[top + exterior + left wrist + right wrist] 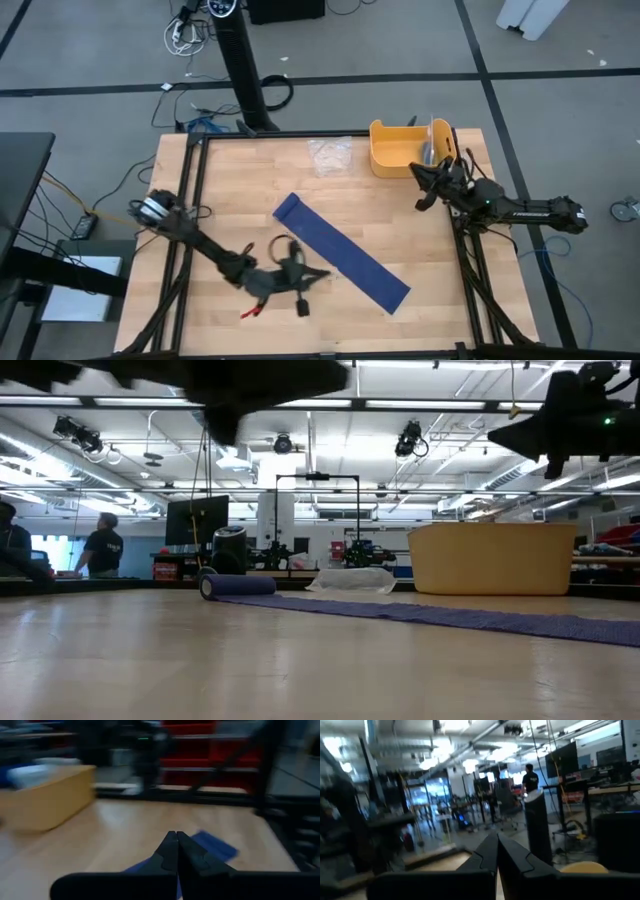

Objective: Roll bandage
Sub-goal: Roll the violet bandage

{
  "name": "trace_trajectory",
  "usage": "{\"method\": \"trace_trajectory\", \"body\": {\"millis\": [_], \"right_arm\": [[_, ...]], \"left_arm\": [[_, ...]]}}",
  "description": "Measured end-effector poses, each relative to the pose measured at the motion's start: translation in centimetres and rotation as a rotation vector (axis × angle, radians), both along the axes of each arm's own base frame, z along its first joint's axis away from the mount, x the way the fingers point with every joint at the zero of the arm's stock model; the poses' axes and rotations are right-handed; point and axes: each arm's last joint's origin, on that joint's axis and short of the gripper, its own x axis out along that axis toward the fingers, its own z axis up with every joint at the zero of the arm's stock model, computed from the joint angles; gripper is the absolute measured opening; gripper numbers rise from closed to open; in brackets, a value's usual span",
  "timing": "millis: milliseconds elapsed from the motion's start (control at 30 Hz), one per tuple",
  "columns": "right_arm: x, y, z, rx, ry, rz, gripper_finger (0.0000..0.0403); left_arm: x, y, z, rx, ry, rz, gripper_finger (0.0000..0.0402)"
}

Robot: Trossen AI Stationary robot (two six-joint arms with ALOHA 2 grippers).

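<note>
Diagonally, the bandage (342, 252) lies just beside the closed left tool (322, 273).

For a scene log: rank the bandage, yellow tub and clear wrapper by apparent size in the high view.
1. bandage, laid out long across the table
2. yellow tub
3. clear wrapper, smallest
</note>
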Motion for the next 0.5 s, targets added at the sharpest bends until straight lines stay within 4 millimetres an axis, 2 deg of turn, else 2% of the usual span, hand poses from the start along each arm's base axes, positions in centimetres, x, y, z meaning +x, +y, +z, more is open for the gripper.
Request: {"method": "trace_trajectory", "body": {"millis": [67, 167, 333, 400, 500], "right_arm": [[0.0, 0.1, 0.2, 0.029, -0.046, 0.035, 0.0007], [0.4, 0.4, 0.0, -0.005, -0.010, 0.167, 0.0004], [1.4, 0.8, -0.9, -0.028, 0.098, 0.329, 0.0002], [1.8, 1.0, -1.3, -0.012, 0.138, 0.366, 0.0003], [2.4, 1.3, -1.9, 0.044, 0.184, 0.421, 0.0003]], "left_arm": [[-1.7, 0.0, -0.1, -0.058, -0.021, 0.125, 0.0000], [-3.8, 1.0, -1.4, -0.209, -0.074, 0.296, 0.0000], [-6.7, 4.7, -5.2, -0.481, -0.150, 0.409, 0.0000], [-7.7, 6.0, -6.5, -0.530, -0.158, 0.446, 0.0002], [-8.7, 7.3, -7.5, -0.571, -0.168, 0.478, 0.0016]]}}
